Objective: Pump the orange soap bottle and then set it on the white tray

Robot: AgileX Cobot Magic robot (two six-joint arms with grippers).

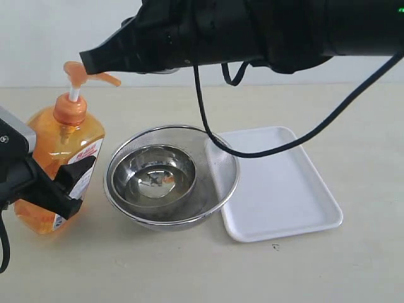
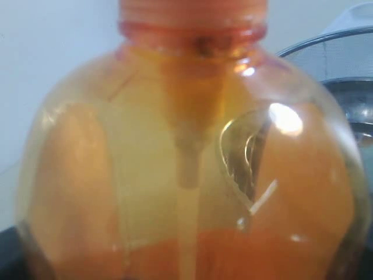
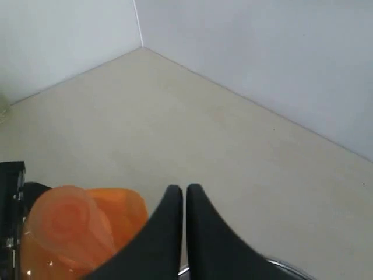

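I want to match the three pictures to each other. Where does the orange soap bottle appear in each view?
Exterior view: the orange soap bottle stands at the far left.
Left wrist view: the bottle's body fills almost the whole picture.
Right wrist view: the pump head and part of the body, from above, in the picture's lower left.
Shared landmark: the steel bowl beside the bottle; the right wrist view shows only a rim sliver.

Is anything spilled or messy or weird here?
I see no spill or damage. The orange soap bottle stands upright in the left gripper. The one odd thing is a black cable, which droops from the right arm across the steel bowls and the white tray.
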